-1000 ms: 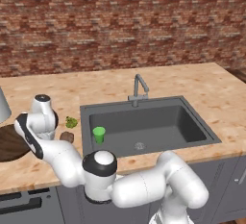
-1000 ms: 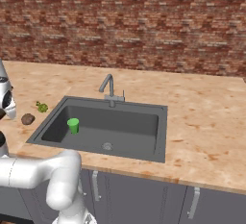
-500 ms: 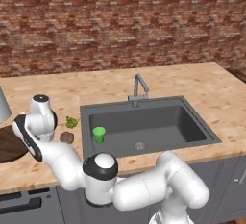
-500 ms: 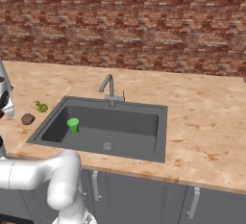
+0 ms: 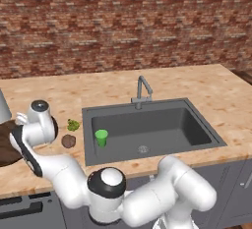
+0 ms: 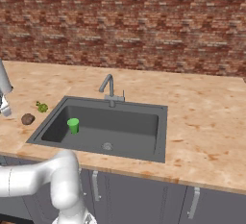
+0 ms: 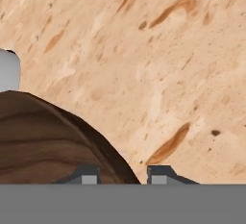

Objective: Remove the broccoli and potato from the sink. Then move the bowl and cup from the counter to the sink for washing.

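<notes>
**At the bowl's rim, far left of the counter**

Over the left end of the counter (image 5: 123, 85) the gripper (image 7: 123, 174) is seen low, its two finger tips set astride the edge of the bowl (image 7: 43, 141): one tip lies over the dark wood, the other over bare worktop, so the rim runs up between them. The jaws stand part way apart; whether the rim is yet pinched cannot be told. The bowl itself lies at the near left, partly cut off by the frame in the left base view, with the sink (image 5: 197, 125) well apart to the right. A carry to the right, across the potato (image 5: 68, 141) and the broccoli (image 5: 73, 124), is judged to be what follows. Both of these lie on the counter just left of the basin. The cup (image 5: 101, 137) stands upright inside the sink, near its left wall.
</notes>
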Controlling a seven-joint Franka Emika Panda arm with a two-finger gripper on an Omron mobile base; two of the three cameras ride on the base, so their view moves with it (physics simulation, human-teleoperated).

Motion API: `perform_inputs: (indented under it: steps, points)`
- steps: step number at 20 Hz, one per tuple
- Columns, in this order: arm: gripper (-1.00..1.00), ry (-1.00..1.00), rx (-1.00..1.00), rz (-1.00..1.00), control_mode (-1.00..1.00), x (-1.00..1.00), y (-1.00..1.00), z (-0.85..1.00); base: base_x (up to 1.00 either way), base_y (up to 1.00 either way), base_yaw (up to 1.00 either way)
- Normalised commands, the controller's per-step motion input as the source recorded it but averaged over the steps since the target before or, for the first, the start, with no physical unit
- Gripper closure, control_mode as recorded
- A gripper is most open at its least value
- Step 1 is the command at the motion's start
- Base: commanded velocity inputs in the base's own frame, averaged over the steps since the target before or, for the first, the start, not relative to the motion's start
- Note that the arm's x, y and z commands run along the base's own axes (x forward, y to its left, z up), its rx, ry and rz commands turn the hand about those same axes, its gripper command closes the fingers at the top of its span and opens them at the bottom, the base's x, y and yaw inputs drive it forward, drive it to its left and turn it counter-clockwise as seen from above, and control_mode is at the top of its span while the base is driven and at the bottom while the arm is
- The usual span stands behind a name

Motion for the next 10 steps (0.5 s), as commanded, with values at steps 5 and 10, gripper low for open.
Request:
perform_inputs:
  steps: [5, 10]
  points:
    - [1.0, -0.19, 0.18, -0.01, -1.0, -0.15, -0.15, 0.28, 0.0, 0.0, 0.0]
    - [1.0, -0.08, 0.25, 0.0, -1.0, -0.15, -0.21, 0.3, 0.0, 0.0, 0.0]
